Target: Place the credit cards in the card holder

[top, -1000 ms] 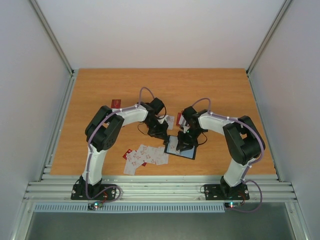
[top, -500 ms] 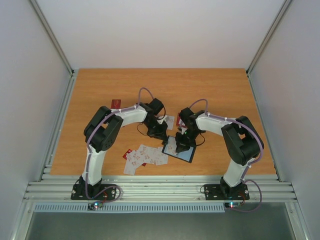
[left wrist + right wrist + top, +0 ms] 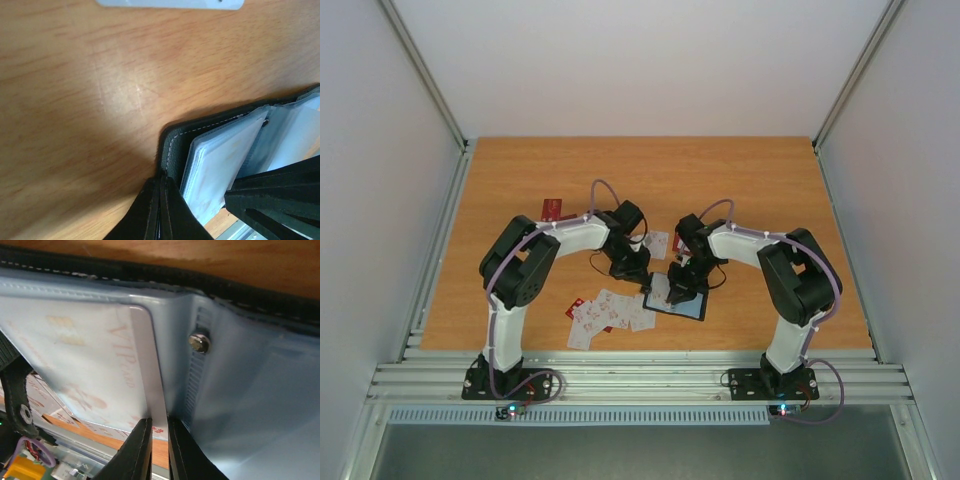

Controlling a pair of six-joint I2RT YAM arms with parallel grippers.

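1. The flat brown wooden surface is seen from above, enclosed by pale walls.
2. Two white and black jointed arms are bent inward over it, the left arm and the right arm, with their wrists brought close together near the middle.
3. The small black rectangular folding card holder is laid open on the surface under the wrists, just right of centre, and its pale bluish-grey clear sleeves are exposed.
4. A loose spread of thin rectangular credit cards, mostly white with red marks, is scattered just left of the holder toward the near edge. A few more are seen behind the wrists, and one dark red card is set well apart at the far left.
5. A thin rectangular white card with faint red lettering is laid against one sleeve of the holder, and its print is seen through the clear plastic.
6. The right claw is slightly open at that white card's near edge.
7. The left claw is pressed together, its tips touching the stitched black corner of the holder. Whether the cover is caught between them cannot be told.
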